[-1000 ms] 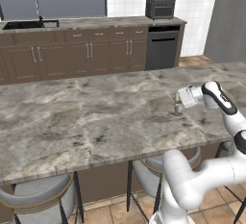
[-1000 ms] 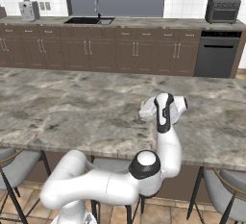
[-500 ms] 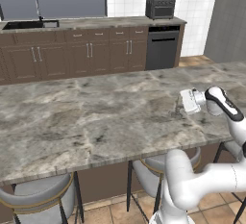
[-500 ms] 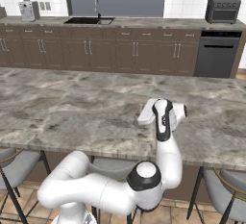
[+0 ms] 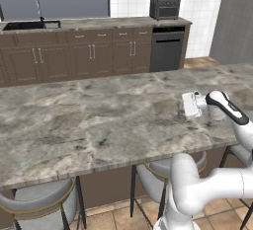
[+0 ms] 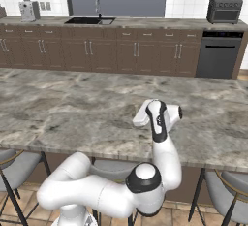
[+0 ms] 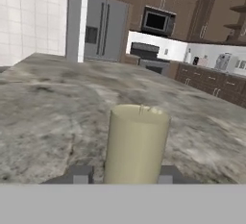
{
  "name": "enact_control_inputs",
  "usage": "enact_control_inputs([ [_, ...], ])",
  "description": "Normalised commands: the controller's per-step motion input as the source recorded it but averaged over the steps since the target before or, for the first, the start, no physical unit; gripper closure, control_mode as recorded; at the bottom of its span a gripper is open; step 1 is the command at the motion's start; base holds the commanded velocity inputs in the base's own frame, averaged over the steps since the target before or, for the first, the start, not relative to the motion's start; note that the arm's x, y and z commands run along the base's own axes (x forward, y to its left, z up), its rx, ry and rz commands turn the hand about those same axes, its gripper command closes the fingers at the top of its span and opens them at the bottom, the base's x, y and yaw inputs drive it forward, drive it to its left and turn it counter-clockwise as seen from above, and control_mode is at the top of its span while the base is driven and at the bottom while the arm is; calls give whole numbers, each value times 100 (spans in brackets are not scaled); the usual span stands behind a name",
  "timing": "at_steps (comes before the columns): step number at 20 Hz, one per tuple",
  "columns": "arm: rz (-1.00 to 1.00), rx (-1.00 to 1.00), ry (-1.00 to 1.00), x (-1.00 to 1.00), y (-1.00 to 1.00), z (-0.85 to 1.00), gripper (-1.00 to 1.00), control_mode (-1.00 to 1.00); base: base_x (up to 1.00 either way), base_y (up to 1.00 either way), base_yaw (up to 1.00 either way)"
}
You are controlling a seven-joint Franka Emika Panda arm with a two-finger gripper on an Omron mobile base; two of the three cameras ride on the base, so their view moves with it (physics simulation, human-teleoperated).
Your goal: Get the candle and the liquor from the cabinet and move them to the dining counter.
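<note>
The gripper [image 7: 125, 174] straddles the candle [image 7: 136, 143], one finger at each side of its lower part; whether the fingers clamp it or stand just clear cannot be told. The candle stands upright over the dining counter [image 5: 89, 125], near the counter's front edge. Step in hand: placing the candle. Next: confirm release, lift clear, then fetch the liquor.
</note>
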Motion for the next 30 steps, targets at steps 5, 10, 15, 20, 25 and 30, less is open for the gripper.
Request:
enact_control_inputs([
  [5, 0, 0, 0, 0, 0, 0, -100, -100, 0, 0, 0],
  [10, 0, 0, 0, 11, -18, 15, -100, -100, 0, 0, 0],
  [15, -6, 0, 0, 4, -21, 45, -100, -100, 0, 0, 0],
  [20, -12, 0, 0, 0, -7, 60, -100, -100, 0, 0, 0],
  [25, -15, 0, 0, 1, 1, 68, -100, -100, 0, 0, 0],
  [30, -24, -3, 7, 0, 10, 71, -100, -100, 0, 0, 0],
])
